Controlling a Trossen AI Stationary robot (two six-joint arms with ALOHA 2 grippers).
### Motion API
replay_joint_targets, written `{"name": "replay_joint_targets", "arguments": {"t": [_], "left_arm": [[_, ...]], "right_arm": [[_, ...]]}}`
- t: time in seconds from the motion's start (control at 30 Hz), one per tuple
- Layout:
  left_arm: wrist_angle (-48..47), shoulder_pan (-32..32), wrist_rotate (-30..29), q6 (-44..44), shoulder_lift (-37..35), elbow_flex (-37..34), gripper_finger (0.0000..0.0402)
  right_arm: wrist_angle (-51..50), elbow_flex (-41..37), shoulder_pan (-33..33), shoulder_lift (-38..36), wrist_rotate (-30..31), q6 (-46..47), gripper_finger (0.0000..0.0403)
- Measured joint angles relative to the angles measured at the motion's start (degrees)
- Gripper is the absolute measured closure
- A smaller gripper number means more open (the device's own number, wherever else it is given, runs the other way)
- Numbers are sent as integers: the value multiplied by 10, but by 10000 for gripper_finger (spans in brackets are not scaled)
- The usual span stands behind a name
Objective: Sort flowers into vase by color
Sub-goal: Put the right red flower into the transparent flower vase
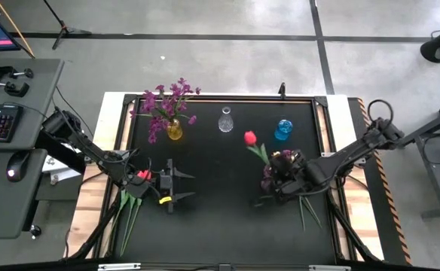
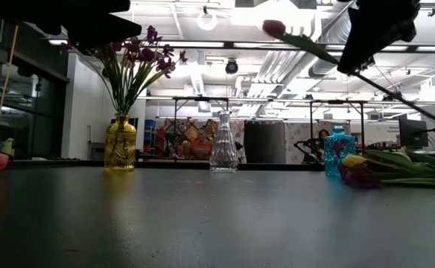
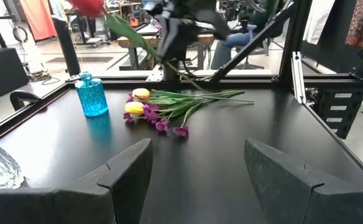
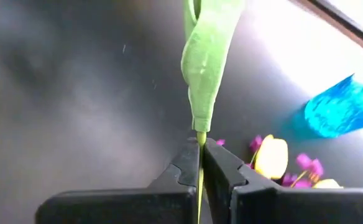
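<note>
Left pincer point(image 1: 176, 188), lower left of centre in the high view, stands wide open and empty over the black worktop point(image 1: 220, 226), bare surface ahead of it. Right pincer point(image 1: 274, 175) is clamped on the green stem of a red tulip point(image 1: 250, 138), lifted, bloom pointing upper left. Beyond stand a yellow glass vase point(image 1: 174, 131) of purple sprays, a clear glass vase point(image 1: 225, 120) and a blue glass vase point(image 1: 282, 129).

Bright overhead lights, blurry wrist close-up

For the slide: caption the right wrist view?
Right gripper pinching a red tulip's green stem above the black worktop.
</note>
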Motion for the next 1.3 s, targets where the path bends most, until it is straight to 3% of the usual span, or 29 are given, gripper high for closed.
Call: {"name": "replay_joint_targets", "arguments": {"t": [0.17, 0.33, 0.5, 0.6, 0.73, 0.9, 1.13, 1.3], "left_arm": [[0, 0, 0, 12, 0, 0, 161], [0, 0, -1, 12, 0, 0, 161], [2, 0, -2, 12, 0, 0, 161], [5, 0, -3, 12, 0, 0, 161], [5, 0, -3, 8, 0, 0, 161], [5, 0, -2, 8, 0, 0, 161], [5, 0, -2, 7, 0, 0, 161], [5, 0, 2, 7, 0, 0, 161]], "right_arm": [[128, -102, -13, -77, 56, -32, 403], [427, -238, -81, -145, 55, -201, 403], [861, -338, -195, -163, -72, -449, 403], [1021, -352, -275, -141, -148, -523, 403], [1079, -325, -368, -89, -213, -554, 403], [1097, -241, -435, -7, -255, -607, 403], [1028, -110, -468, 54, -257, -675, 403], [976, -77, -468, 72, -244, -694, 403]]}}
